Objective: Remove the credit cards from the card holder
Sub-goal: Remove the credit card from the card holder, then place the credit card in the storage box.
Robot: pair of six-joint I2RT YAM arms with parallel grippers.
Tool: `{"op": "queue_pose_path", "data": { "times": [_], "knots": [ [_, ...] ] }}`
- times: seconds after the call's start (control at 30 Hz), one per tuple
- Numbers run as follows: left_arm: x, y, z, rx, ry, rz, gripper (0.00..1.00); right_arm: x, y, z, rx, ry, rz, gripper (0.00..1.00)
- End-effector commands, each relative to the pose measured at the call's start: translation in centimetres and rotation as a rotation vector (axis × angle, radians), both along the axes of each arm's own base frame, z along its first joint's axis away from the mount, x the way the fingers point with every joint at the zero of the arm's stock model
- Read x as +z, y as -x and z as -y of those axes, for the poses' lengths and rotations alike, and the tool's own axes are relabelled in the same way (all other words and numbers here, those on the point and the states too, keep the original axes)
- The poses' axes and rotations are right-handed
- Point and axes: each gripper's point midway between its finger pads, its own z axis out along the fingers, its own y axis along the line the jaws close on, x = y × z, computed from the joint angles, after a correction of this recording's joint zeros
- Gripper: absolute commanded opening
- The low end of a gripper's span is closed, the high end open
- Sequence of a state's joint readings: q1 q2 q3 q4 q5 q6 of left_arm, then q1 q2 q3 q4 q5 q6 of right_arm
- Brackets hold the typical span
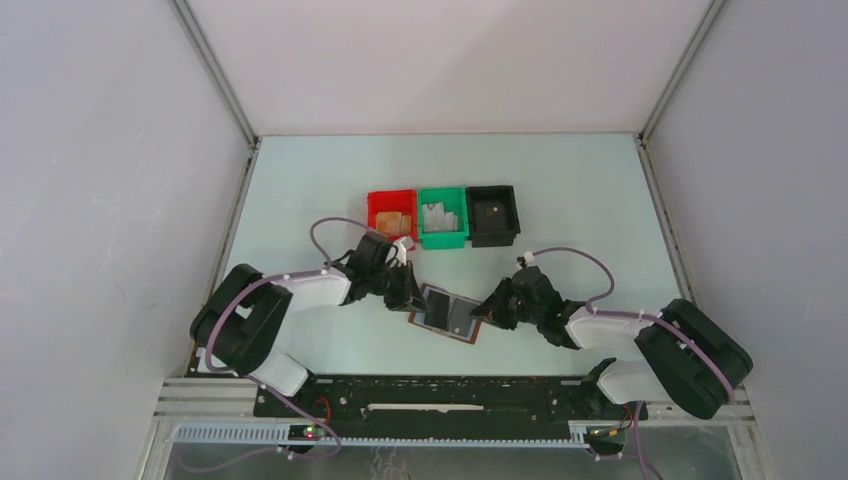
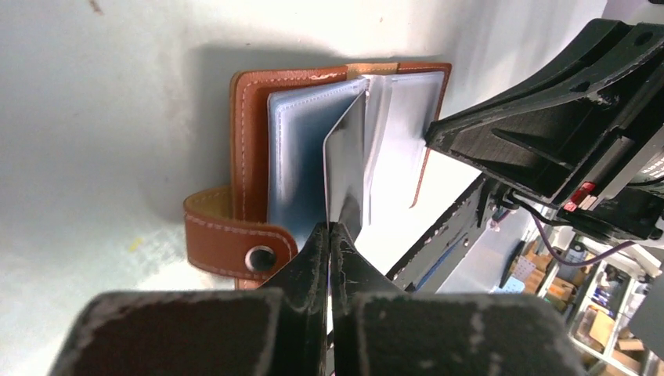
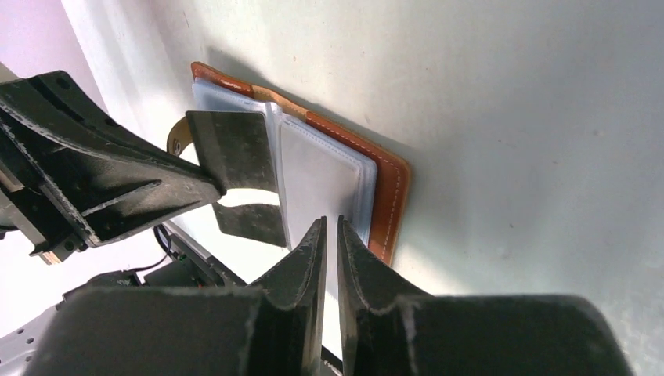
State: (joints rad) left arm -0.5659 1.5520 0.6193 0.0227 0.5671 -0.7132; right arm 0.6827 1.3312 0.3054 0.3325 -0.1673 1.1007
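The brown leather card holder (image 1: 458,322) lies open on the table between the arms, its blue-grey sleeves (image 2: 294,149) facing up. My left gripper (image 2: 330,229) is shut on a thin dark grey credit card (image 2: 348,157), which stands on edge, partly out of the middle sleeves. The right wrist view shows that card (image 3: 231,149) raised above the left panel. My right gripper (image 3: 330,222) has its jaws nearly together on the near edge of the holder's right panel (image 3: 321,172). Seen from above, my left gripper (image 1: 412,297) and right gripper (image 1: 482,312) flank the holder.
A red bin (image 1: 391,213), a green bin (image 1: 442,215) and a black bin (image 1: 493,214) stand in a row just behind the holder. The holder's snap tab (image 2: 235,243) sticks out on the left. White walls enclose the table.
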Motion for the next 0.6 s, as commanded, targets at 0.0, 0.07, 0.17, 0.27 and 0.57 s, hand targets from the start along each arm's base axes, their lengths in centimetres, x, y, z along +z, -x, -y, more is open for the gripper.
{"op": "queue_pose_path", "data": {
  "times": [0.0, 0.07, 0.17, 0.27, 0.57],
  "knots": [
    [1.0, -0.6, -1.5, 0.005, -0.066, 0.058, 0.0, 0.2, 0.4, 1.0, 0.013, 0.041, 0.012, 0.18],
    [1.9, -0.6, -1.6, 0.001, -0.071, 0.07, 0.0, 1.4, 0.3, 0.7, 0.026, 0.021, 0.03, 0.18],
    [3.9, -0.7, -1.8, -0.003, -0.066, 0.111, 0.0, 3.6, 0.0, 0.5, 0.051, -0.036, 0.055, 0.19],
    [6.6, -0.9, -1.5, -0.012, -0.03, 0.158, 0.0, 6.3, -0.5, 0.6, 0.064, -0.075, 0.11, 0.26],
    [14.6, -1.5, -0.3, -0.043, 0.106, 0.286, 0.0, 14.5, -0.8, -0.4, 0.152, -0.266, 0.28, 0.61]
  ]
}}
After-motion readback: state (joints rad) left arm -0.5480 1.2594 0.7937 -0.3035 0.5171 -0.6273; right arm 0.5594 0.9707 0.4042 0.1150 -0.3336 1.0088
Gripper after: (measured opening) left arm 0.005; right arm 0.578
